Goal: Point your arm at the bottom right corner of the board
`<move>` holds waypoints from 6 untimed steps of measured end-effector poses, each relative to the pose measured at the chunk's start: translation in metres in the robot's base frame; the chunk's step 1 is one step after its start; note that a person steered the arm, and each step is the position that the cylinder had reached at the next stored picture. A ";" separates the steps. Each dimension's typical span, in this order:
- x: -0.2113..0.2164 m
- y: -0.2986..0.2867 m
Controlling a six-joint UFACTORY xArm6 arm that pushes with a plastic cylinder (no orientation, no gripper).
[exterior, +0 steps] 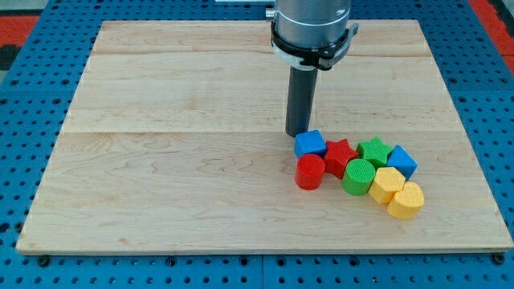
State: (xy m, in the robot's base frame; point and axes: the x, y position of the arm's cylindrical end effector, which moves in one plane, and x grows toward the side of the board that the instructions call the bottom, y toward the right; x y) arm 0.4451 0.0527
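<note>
my tip (296, 133) rests just beside the blue cube (310, 144).

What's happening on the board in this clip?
A single arm with a dark rod stands over a wooden board. My tip rests just above and left of the blue block, at the top left edge of a tight cluster: red star, red cylinder, green star, green cylinder, a second blue block and two yellow blocks. The board's bottom right corner lies beyond the cluster; the tip is not there yet.
</note>
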 end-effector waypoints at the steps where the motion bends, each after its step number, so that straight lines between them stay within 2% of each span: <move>1: 0.000 0.000; 2: -0.027 0.016; 3: -0.040 0.062; 4: -0.028 0.138; 5: 0.043 0.196; 6: 0.117 0.200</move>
